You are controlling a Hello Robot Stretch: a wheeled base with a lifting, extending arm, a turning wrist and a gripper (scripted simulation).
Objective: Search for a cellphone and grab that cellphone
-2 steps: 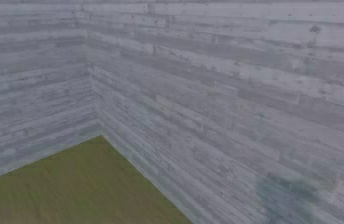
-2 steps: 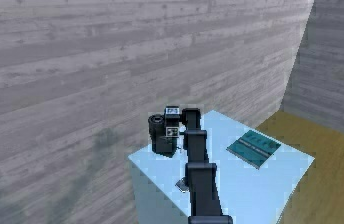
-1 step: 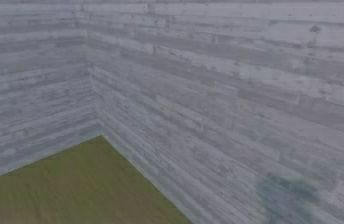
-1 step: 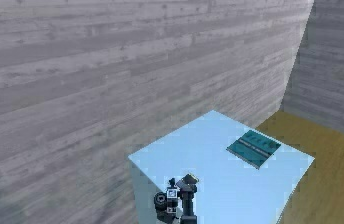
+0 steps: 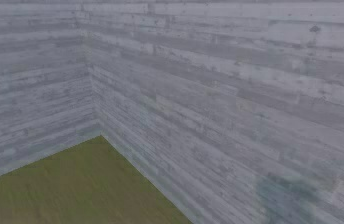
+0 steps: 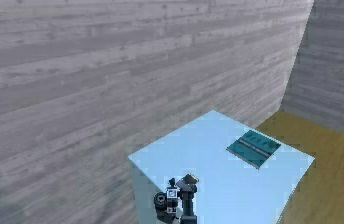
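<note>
Hovering at the near corner of the pale blue tabletop [image 6: 210,150], the pincer [image 6: 185,186] is a dark clump; whether it holds anything I cannot tell. A flat teal rectangle [image 6: 255,148], possibly the cellphone, lies well apart near its far corner. Forward, grey plank walls [image 5: 210,90] meet over olive floor [image 5: 70,185].

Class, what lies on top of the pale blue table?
A flat teal rectangle lies near the table's far edge; the gripper covers a patch at its near edge.
</note>
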